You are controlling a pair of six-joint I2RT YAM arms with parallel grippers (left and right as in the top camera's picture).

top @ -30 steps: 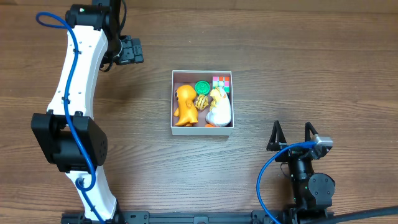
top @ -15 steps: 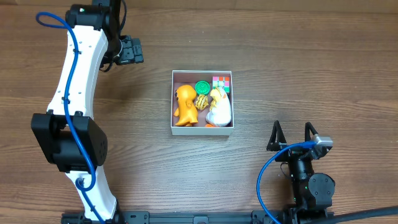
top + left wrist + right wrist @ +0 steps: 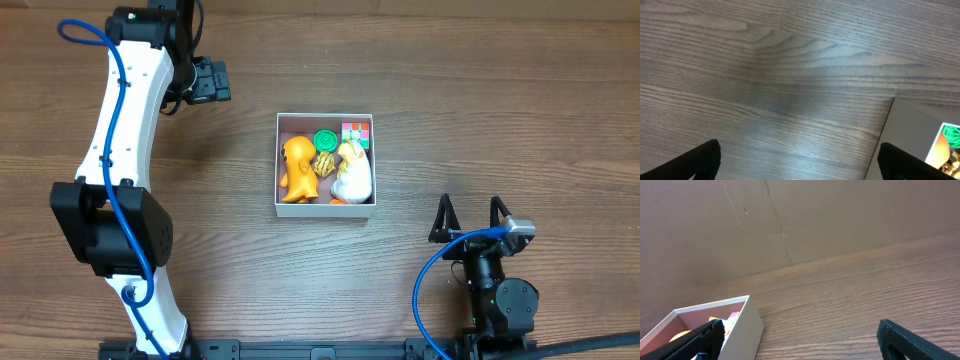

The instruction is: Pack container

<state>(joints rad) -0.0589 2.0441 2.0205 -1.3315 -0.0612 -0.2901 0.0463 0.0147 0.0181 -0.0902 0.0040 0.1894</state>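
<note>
Packing looks finished to me: your container sits mid-table, thin white walls square, its pinkish floor nearly hidden under an orange toy, a white duck, a green disc and a colourful cube. Your left gripper and right gripper hang wide open and empty, well apart from it. Next, I'd say, you only need to check that nothing pokes above the rim.

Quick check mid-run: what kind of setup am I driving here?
Likely a robot test bench, not a real packing line: a wood-grain table, a cardboard backdrop behind it, and a white container of small toys.
</note>
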